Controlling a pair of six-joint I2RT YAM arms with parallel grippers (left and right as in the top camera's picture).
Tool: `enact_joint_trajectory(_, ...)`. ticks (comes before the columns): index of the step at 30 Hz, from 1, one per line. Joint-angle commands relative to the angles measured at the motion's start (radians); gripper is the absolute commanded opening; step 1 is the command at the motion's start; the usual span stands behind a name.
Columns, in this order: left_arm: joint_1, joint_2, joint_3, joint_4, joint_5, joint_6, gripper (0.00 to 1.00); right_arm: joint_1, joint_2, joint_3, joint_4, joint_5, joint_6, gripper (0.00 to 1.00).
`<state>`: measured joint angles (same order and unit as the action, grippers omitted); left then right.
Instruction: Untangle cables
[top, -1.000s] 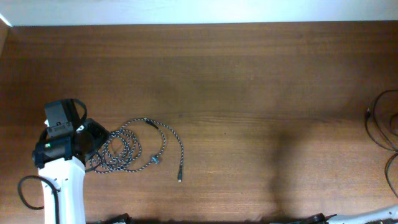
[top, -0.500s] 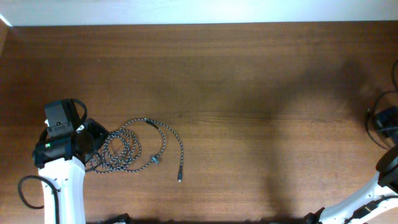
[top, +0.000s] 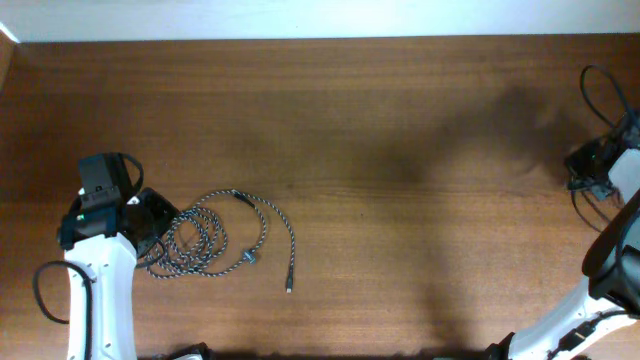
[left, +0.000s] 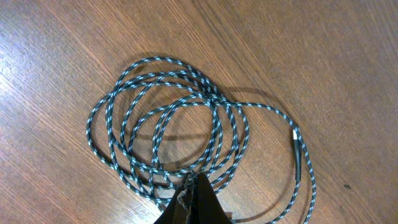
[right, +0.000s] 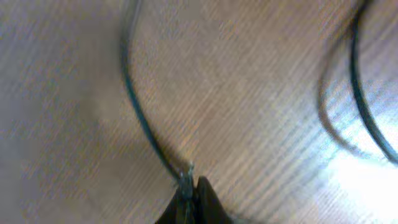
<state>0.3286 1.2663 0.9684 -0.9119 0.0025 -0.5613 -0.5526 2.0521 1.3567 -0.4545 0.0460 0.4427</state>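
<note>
Now | left pincer (left: 193, 191) shut, empty, above speckled cord (left: 211, 99) | right pincer (right: 189, 186) pinches black cord (right: 134, 102)

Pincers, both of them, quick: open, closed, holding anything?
Left pincer: closed, holding nothing.
Right pincer: closed on a thin black cord.

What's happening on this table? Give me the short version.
Cable untangling is under way. The left gripper is shut and empty above the speckled braided cord, which lies coiled in overlapping loops on the left side of the table, with one plug end trailing free. At the far right edge, the right gripper appears shut on a thin black cord, though that view is blurred.
</note>
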Motion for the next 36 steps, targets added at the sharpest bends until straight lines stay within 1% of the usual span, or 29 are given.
enact_joint_trajectory(1,0.006,0.001,-0.005,0.003,-0.009,0.016,0.00,0.001,-0.183,0.045,-0.082,0.140,-0.035,0.04)
enact_joint_trajectory(2,0.006,0.001,-0.005,0.003,-0.010,0.016,0.00,0.001,-0.200,0.045,-0.134,0.282,-0.016,0.04)
enact_joint_trajectory(3,0.006,0.001,-0.005,0.005,-0.010,0.016,0.00,0.001,-0.185,0.041,-0.161,0.375,0.035,0.04)
enact_joint_trajectory(4,0.006,0.001,-0.005,0.007,-0.010,0.016,0.00,0.001,-0.160,0.035,-0.162,0.418,0.056,0.04)
enact_joint_trajectory(6,0.006,0.001,-0.005,0.013,-0.009,0.016,0.00,-0.005,-0.073,0.035,-0.159,0.418,0.078,0.04)
enact_joint_trajectory(9,0.006,0.001,-0.005,0.013,-0.009,0.016,0.00,-0.055,0.023,0.035,-0.174,0.418,0.179,0.04)
enact_joint_trajectory(11,0.006,0.001,-0.005,0.013,-0.008,0.016,0.00,-0.100,0.038,0.035,-0.162,0.421,0.224,0.04)
enact_joint_trajectory(14,0.006,0.002,-0.005,0.014,-0.009,0.016,0.00,-0.130,0.041,0.034,-0.108,0.414,0.216,0.04)
enact_joint_trajectory(15,0.006,0.002,-0.005,0.016,-0.009,0.016,0.00,-0.129,0.053,0.034,-0.094,0.387,0.216,0.04)
enact_joint_trajectory(17,0.006,0.002,-0.005,0.018,-0.009,0.016,0.00,-0.129,0.115,0.034,-0.079,0.248,0.217,0.04)
enact_joint_trajectory(18,0.006,0.002,-0.005,0.017,-0.008,0.016,0.00,-0.128,0.145,0.034,-0.031,0.154,0.216,0.04)
enact_joint_trajectory(19,0.006,0.002,-0.005,0.017,-0.009,0.016,0.00,-0.128,0.150,0.034,0.055,0.056,0.208,0.04)
enact_joint_trajectory(20,0.006,0.002,-0.005,0.018,-0.008,0.016,0.00,-0.128,0.150,0.035,0.182,-0.100,0.134,0.04)
enact_joint_trajectory(22,0.006,0.002,-0.005,0.017,-0.006,0.016,0.00,-0.128,0.150,0.035,0.294,-0.272,0.111,0.04)
enact_joint_trajectory(23,0.006,0.002,-0.005,0.016,-0.006,0.016,0.00,-0.128,0.148,0.037,0.303,-0.323,0.100,0.04)
enact_joint_trajectory(24,0.006,0.002,-0.005,0.016,-0.006,0.016,0.00,-0.128,0.121,0.062,0.258,-0.428,-0.020,0.04)
enact_joint_trajectory(25,0.006,0.002,-0.005,0.016,-0.006,0.016,0.00,-0.129,0.083,0.085,0.184,-0.406,-0.040,0.04)
enact_joint_trajectory(27,0.006,0.001,-0.005,0.013,-0.005,0.017,0.00,-0.129,-0.106,0.161,-0.023,-0.239,-0.047,0.04)
enact_joint_trajectory(28,0.006,0.001,-0.005,0.013,-0.005,0.017,0.00,-0.129,-0.209,0.190,-0.101,-0.225,-0.047,0.04)
enact_joint_trajectory(29,0.006,0.001,-0.005,0.014,0.000,0.018,0.00,-0.125,-0.351,0.202,-0.187,-0.234,-0.047,0.04)
enact_joint_trajectory(31,0.006,0.001,0.008,0.029,0.087,0.181,0.00,-0.095,-0.548,0.202,-0.298,-0.242,-0.045,0.05)
enact_joint_trajectory(32,0.006,-0.010,0.046,0.003,0.126,0.237,0.00,-0.064,-0.640,0.202,-0.341,-0.277,-0.043,0.20)
enact_joint_trajectory(33,0.006,-0.029,0.079,-0.031,0.125,0.238,0.00,-0.028,-0.705,0.202,-0.383,-0.353,-0.043,0.29)
enact_joint_trajectory(34,0.006,-0.070,0.109,-0.077,0.107,0.238,0.04,0.009,-0.743,0.202,-0.441,-0.430,-0.043,0.36)
enact_joint_trajectory(35,0.006,-0.114,0.110,-0.116,0.073,0.233,0.81,0.046,-0.755,0.202,-0.509,-0.443,-0.043,0.40)
enact_joint_trajectory(36,0.006,-0.141,0.109,-0.156,0.031,0.206,0.99,0.068,-0.755,0.202,-0.565,-0.443,-0.043,0.40)
